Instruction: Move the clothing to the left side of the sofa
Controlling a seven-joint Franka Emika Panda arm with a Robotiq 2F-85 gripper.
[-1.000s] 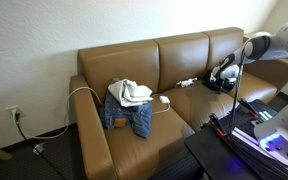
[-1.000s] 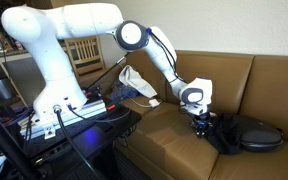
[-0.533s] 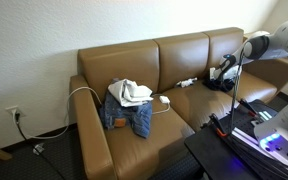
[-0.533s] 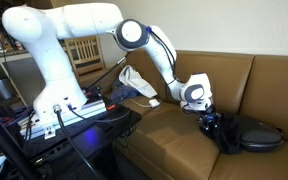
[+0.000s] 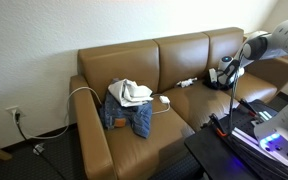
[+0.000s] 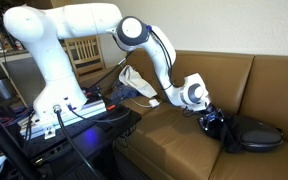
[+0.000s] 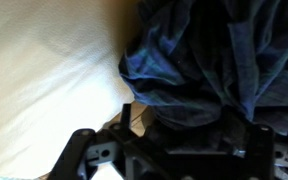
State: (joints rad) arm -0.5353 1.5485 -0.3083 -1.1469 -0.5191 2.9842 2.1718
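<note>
The tan sofa [image 5: 184, 60] carries blue jeans [image 5: 124, 118] with a white-grey shirt [image 5: 131, 93] piled on its left seat. On the right seat lies a dark navy top [image 5: 221, 80], a rumpled heap in an exterior view [image 6: 246, 135]. My gripper [image 6: 212, 118] is down at the near edge of that heap, also seen in an exterior view [image 5: 227, 72]. In the wrist view the dark top [image 7: 204, 60] fills the upper right. The gripper [image 7: 189, 125] stands open there, its fingers [image 7: 127, 118] wide apart with folds of the top between them.
A thin white cable [image 5: 84, 92] loops over the sofa's left arm and a small white object [image 5: 186, 82] lies on the middle seat. A wall outlet [image 5: 14, 113] sits low left. A black stand with wiring [image 5: 234, 150] fronts the sofa.
The gripper has tilted and shifted slightly further onto the dark top, and its jaws have spread from shut to wide. The jeans and shirt have not moved.
</note>
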